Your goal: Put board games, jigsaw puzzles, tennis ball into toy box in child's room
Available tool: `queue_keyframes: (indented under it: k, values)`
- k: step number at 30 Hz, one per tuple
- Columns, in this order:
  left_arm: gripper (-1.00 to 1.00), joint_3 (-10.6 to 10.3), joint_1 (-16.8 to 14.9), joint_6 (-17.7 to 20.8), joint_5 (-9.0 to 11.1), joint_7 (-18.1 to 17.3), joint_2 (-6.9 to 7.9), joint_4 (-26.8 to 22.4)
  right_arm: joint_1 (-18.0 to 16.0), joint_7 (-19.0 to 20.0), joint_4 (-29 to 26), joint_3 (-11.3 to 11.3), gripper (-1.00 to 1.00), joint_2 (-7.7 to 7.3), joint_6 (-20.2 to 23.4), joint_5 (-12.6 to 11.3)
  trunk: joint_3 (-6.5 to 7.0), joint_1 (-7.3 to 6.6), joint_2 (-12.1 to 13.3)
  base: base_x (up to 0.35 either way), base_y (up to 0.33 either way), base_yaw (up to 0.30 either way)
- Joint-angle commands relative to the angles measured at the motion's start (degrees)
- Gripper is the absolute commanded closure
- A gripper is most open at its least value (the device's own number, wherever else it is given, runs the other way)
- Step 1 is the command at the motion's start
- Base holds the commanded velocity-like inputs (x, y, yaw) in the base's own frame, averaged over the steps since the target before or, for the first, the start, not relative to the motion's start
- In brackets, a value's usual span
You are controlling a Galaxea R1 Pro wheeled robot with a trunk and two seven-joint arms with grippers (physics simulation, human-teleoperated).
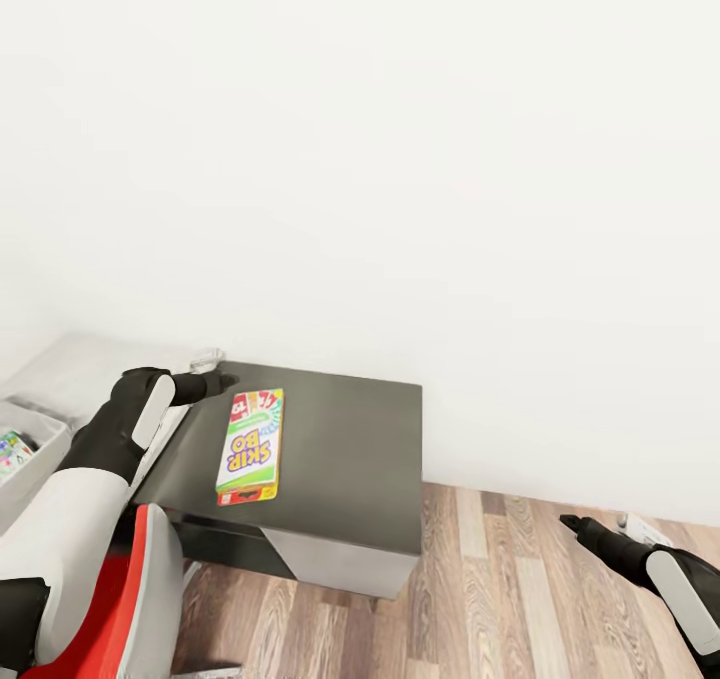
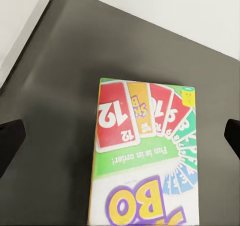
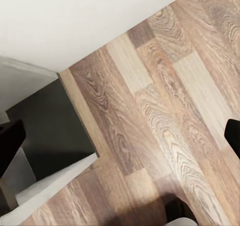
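White wall (image 1: 400,159) fills most of what's ahead; wood-plank floor (image 1: 480,599) runs below it to the right.

Dark grey-topped cabinet (image 1: 350,449) stands against the wall. Pale desk (image 1: 90,369) adjoins it on the left, and a corner of the grey toy box (image 1: 30,459) shows at the far left edge, something colourful already inside.

Board game (image 1: 250,446), the Skip-Bo box, lies flat on the cabinet top near its left side, long edge pointing toward the wall, well apart from the toy box.

Left gripper (image 1: 222,380) hovers just past the box's far end. From the wrist, the dark fingertips (image 2: 10,141) sit wide apart on either side of the cover, nothing between them: released, empty.

Right gripper (image 1: 570,524) hangs low over the floor, spread wide and empty too.

Risks, as I judge them:
- Box is thin and flat on a hard top; fingers coming straight down may scrape the cabinet or skid the box instead of catching an edge.
- A push could slide it toward the front edge and onto the floor.
- A grip at one end would let it tilt or slip on the carry to the bin.
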Motion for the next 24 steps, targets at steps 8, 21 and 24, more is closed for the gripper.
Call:
queue_keyframes:
  k: [8,21,24]
  values:
    - [-1.00,-0.10,-0.04,0.27,0.39,0.17,-0.11,-0.05,-0.01,-0.49,0.07,-0.02,-1.00,-0.01,0.23,-0.62,-0.12,0.03,-0.11,0.000,0.000,0.164]
    - [-1.00,-0.28,0.03,0.27,0.35,0.15,-0.25,-0.03,-0.01,-0.49,0.07,-0.02,-1.00,-0.01,0.23,-0.62,-1.06,0.03,-0.11,0.000,0.000,0.007]
    - [-1.00,-0.30,0.03,0.27,0.35,0.15,-0.27,-0.03,-0.01,-0.49,0.08,-0.02,-1.00,-0.01,0.23,-0.62,-1.29,0.03,-0.11,0.000,0.000,-0.047]
